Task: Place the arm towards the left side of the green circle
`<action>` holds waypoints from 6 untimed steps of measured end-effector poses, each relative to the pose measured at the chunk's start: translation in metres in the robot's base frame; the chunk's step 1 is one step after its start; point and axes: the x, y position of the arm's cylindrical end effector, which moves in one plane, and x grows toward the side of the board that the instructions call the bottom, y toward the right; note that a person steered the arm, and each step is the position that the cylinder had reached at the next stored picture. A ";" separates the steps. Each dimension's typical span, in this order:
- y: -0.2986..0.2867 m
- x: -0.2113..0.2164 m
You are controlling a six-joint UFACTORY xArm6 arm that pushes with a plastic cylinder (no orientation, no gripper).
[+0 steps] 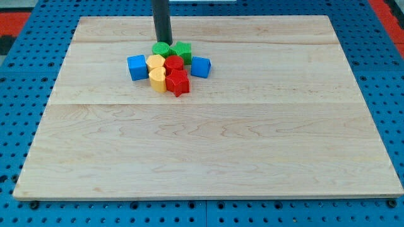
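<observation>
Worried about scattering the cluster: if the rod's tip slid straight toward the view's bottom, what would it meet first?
Probably the green circular block: my tip sits at its top edge, possibly already touching; depth is unclear.

Green circle (160,48): short round green block, lying flat on wooden board (202,139), upper part of board, left of centre. Sits at top-left of tight block cluster. Touching green star-like block (181,50) on view's right; yellow block (154,62) just below. Upper edge partly hidden behind dark rod; my tip (163,42) at its top edge.
</observation>
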 end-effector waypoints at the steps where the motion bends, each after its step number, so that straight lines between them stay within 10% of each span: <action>1: -0.011 -0.013; 6: -0.022 0.037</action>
